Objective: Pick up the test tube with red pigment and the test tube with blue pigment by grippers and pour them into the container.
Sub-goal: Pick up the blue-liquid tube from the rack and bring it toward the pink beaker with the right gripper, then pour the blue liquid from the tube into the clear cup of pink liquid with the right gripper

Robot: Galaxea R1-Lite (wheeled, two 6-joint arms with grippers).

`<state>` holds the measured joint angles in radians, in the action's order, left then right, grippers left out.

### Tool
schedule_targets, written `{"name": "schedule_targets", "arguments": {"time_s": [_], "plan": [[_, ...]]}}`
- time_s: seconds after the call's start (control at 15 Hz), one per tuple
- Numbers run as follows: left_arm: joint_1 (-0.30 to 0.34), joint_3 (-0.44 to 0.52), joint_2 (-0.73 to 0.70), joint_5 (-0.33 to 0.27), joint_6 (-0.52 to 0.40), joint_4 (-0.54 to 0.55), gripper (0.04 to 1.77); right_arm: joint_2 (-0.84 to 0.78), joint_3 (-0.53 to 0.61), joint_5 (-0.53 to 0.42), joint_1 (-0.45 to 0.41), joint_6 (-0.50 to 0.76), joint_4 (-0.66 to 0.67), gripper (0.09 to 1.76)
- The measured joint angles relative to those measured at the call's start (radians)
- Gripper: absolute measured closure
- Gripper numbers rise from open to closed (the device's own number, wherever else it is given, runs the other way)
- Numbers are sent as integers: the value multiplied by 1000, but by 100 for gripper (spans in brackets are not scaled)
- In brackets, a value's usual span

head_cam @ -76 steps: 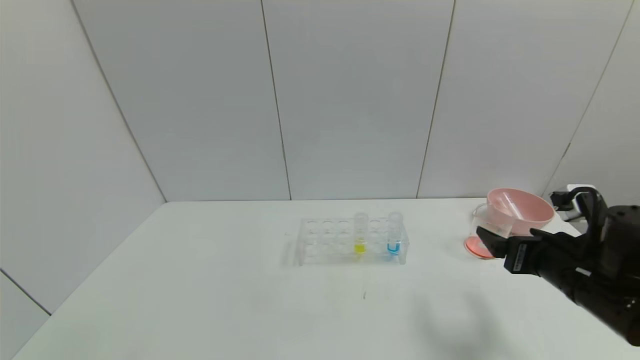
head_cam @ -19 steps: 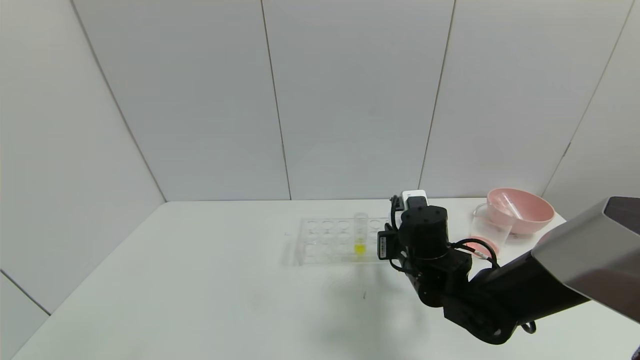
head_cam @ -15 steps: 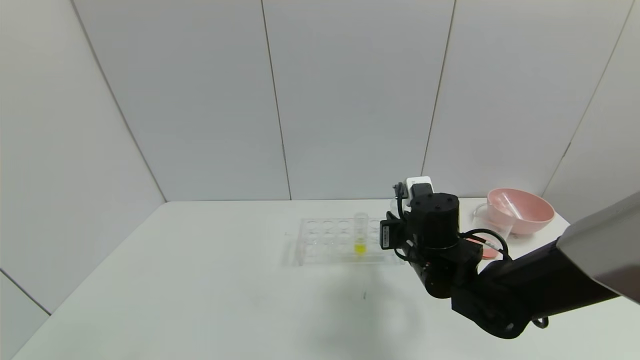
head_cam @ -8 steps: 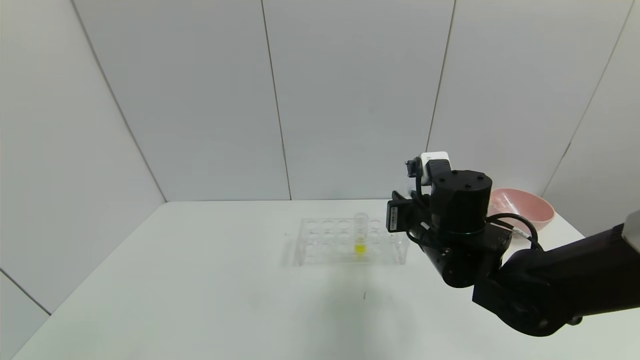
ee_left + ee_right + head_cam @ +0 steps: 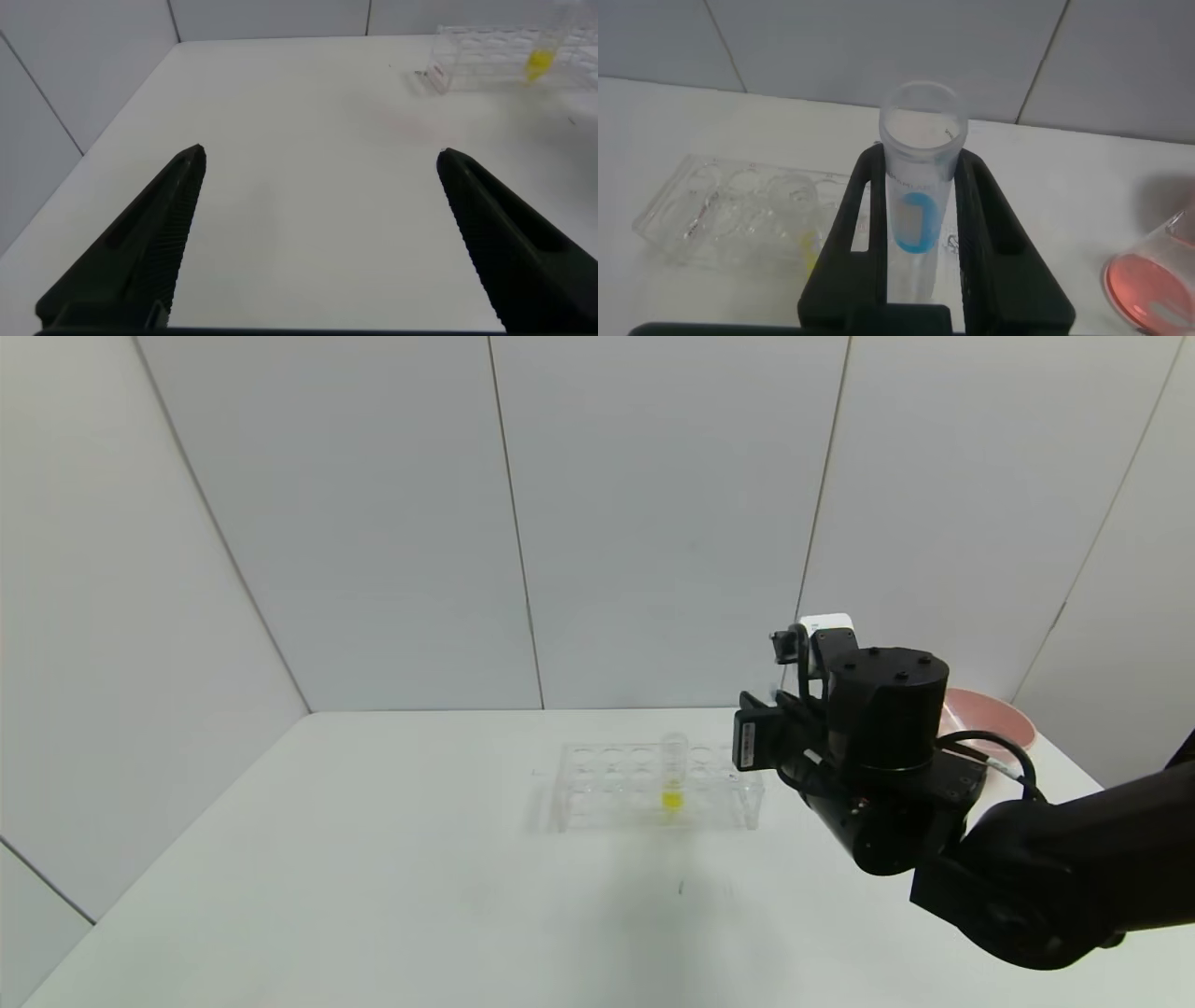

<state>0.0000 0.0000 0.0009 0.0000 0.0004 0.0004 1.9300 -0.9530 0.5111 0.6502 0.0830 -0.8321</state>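
Observation:
My right gripper [image 5: 920,161] is shut on the test tube with blue pigment [image 5: 922,201], held upright with the blue liquid between the fingers. In the head view the right gripper [image 5: 761,737] is raised above the right end of the clear rack [image 5: 616,784], and the tube is hidden behind it. The container [image 5: 1158,275], with red liquid in its bottom, shows at the edge of the right wrist view; the arm hides it in the head view. No tube with red pigment shows. My left gripper [image 5: 320,163] is open and empty over bare table.
A tube with yellow liquid [image 5: 672,770] stands in the rack, which also shows in the right wrist view [image 5: 719,215]. A pink bowl [image 5: 1004,723] sits at the back right, partly behind my right arm. Grey walls close the table's back and left.
My right gripper came from the beaker to the rack, shut on the blue tube and lifted it out. Over the last second it has risen and shifted right.

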Motion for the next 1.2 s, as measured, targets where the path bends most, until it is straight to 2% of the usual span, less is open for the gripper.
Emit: {"name": "schedule_targets", "arguments": {"time_s": [0.27,0.53,0.8,1.0,1.07,1.2], "plan": [[0,0,0,0,0,0,5,-154,109,-178,-78,-9,126,135],[0,0,0,0,0,0,5,-397,229,-460,-260,-37,307,135],[0,0,0,0,0,0,5,-624,291,-816,-588,-156,527,135],[0,0,0,0,0,0,5,-713,288,-1063,-871,-333,658,135],[0,0,0,0,0,0,5,-718,277,-1121,-958,-429,686,135],[0,0,0,0,0,0,5,-678,237,-1166,-1062,-579,711,135]]}}
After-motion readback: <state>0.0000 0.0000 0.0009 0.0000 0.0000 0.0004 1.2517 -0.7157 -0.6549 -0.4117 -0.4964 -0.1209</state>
